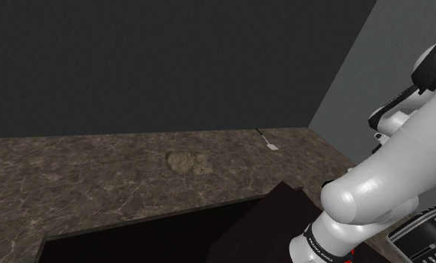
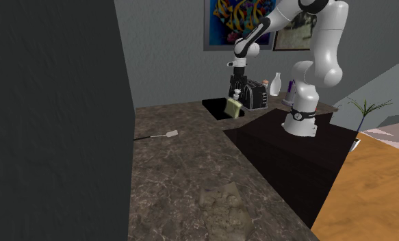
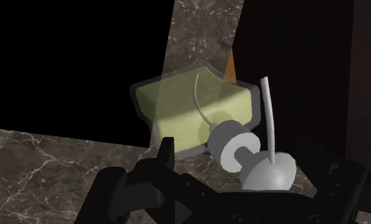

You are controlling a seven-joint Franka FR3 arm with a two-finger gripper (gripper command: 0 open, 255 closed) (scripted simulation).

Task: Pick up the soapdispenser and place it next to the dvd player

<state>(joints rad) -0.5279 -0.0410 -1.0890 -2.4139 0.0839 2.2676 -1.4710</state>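
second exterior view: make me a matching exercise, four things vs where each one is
1 dispenser
2 spatula
3 painting
4 plant

A on the wall
B flat on the counter
C just under the gripper
D far right of the view

Pairs: 1-C, 2-B, 3-A, 4-D

Dark brown marbled bench (image 1: 74, 187). Directly on it: a crumpled, stone-coloured lump (image 1: 186, 162) near the middle; a thin white-headed tool (image 1: 268, 142) close to the wall corner; at the second exterior view's far end, a black boxy appliance (image 2: 254, 94) and just beside it a white bottle (image 2: 275, 83).
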